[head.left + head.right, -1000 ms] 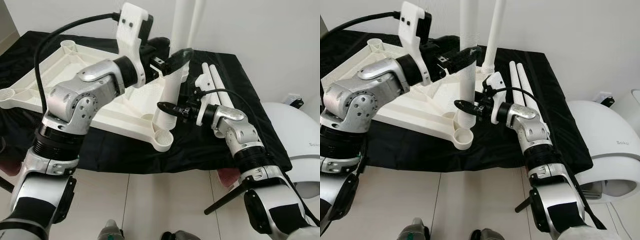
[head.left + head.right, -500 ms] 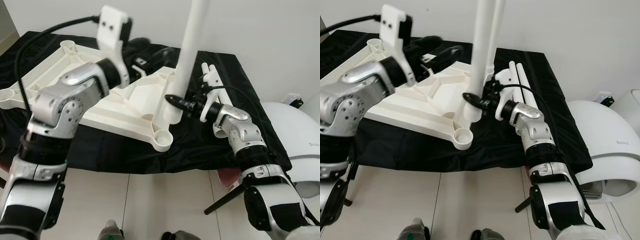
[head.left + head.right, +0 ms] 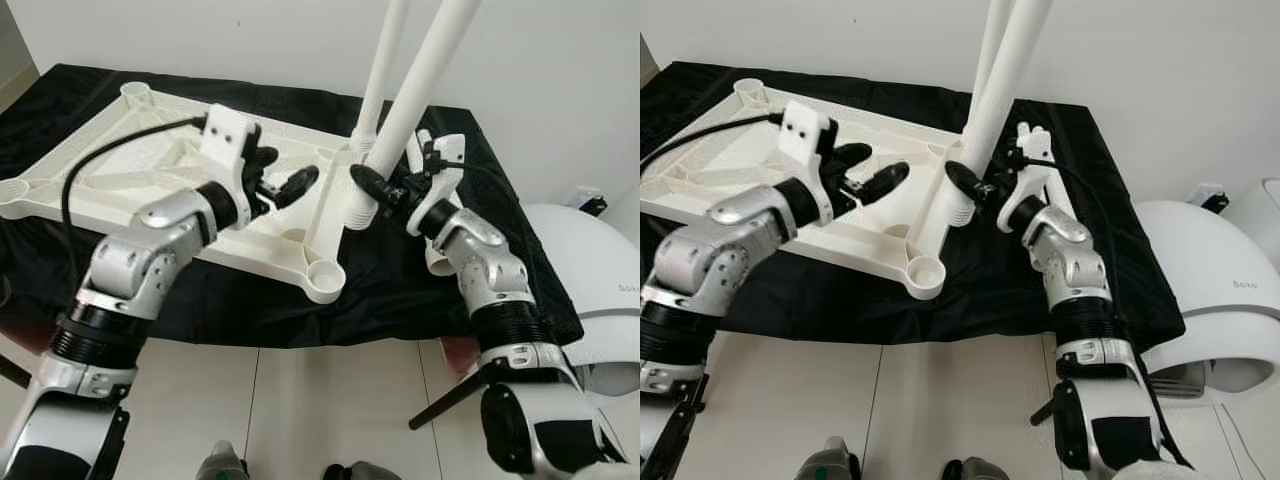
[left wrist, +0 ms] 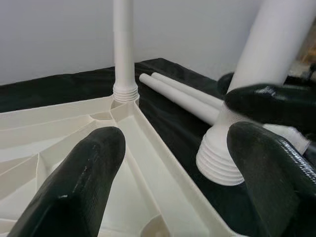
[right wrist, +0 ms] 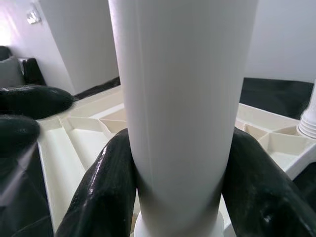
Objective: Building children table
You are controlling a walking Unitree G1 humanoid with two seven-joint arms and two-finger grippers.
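Observation:
A white table top (image 3: 150, 180) lies upside down on a black cloth (image 3: 230, 305). One white leg (image 3: 385, 60) stands upright in its far right corner socket. My right gripper (image 3: 365, 185) is shut on a second white leg (image 3: 425, 85) just above the threaded end; in the right wrist view both fingers press that leg (image 5: 182, 74). It leans to the right, its threads hanging beside the table top's right edge. My left gripper (image 3: 285, 182) hovers open over the table top, just left of that leg. The front right corner socket (image 3: 325, 277) holds nothing.
Two spare white legs (image 4: 182, 96) lie side by side on the cloth behind my right wrist. A white rounded appliance (image 3: 600, 270) stands on the tiled floor at the right. A white wall rises directly behind the cloth.
My left gripper has let go of the leg and come down, still well above the table top. My right gripper has tilted the leg to the right and lifted its threaded end.

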